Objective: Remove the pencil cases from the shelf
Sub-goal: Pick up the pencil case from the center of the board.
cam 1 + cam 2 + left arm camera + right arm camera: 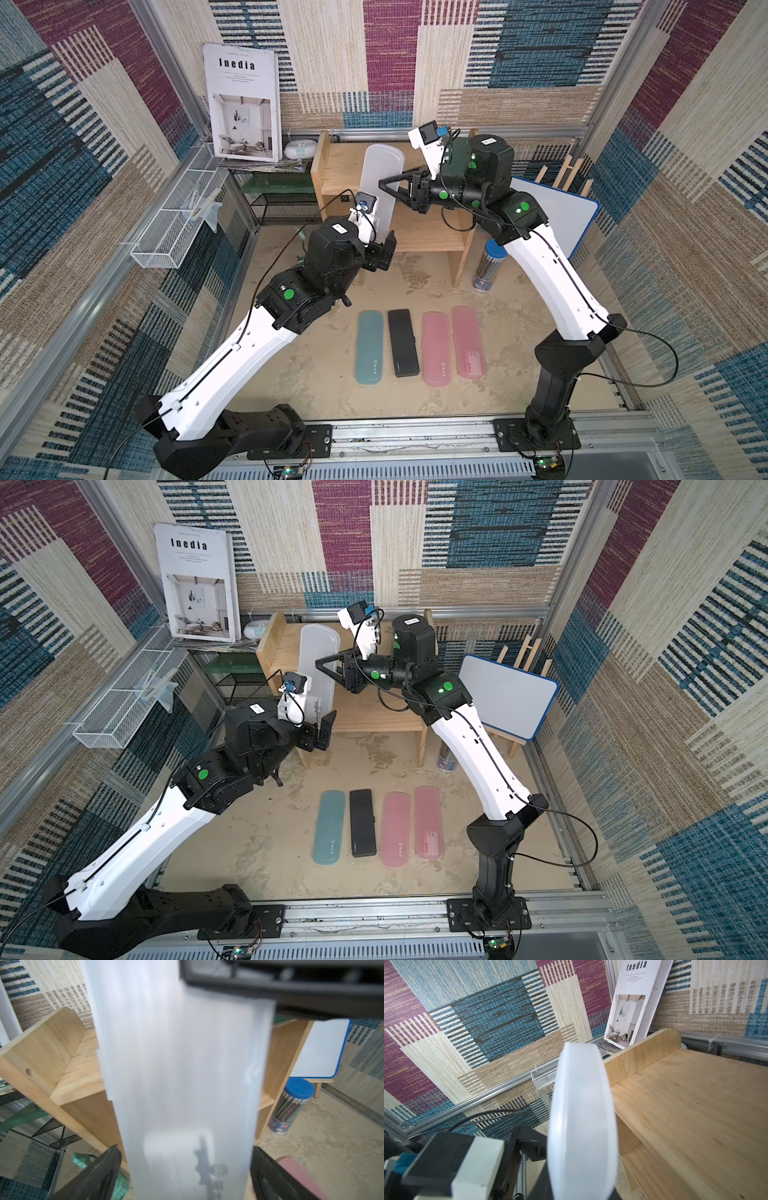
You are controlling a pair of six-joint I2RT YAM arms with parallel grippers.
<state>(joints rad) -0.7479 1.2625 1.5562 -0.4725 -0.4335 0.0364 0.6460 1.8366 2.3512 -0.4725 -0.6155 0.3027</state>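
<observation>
A translucent white pencil case (380, 187) hangs upright and slightly tilted in front of the light wooden shelf (419, 239). My right gripper (384, 183) is shut on its upper part; the right wrist view shows the case (581, 1115) edge-on. My left gripper (384, 249) is open around the lower end of the case (182, 1084), one finger (99, 1174) on each side. Teal (369, 347), black (402, 343) and two pink cases (436, 349) (468, 343) lie side by side on the table. A dark green case (459, 156) shows on the shelf top behind my right wrist.
A blue-lidded tube of pencils (490, 266) stands by the shelf's right side, with a whiteboard (552, 212) behind it. Left of the shelf are a black mesh rack (286, 203), a white wire basket (174, 232) and a leaning book (245, 104).
</observation>
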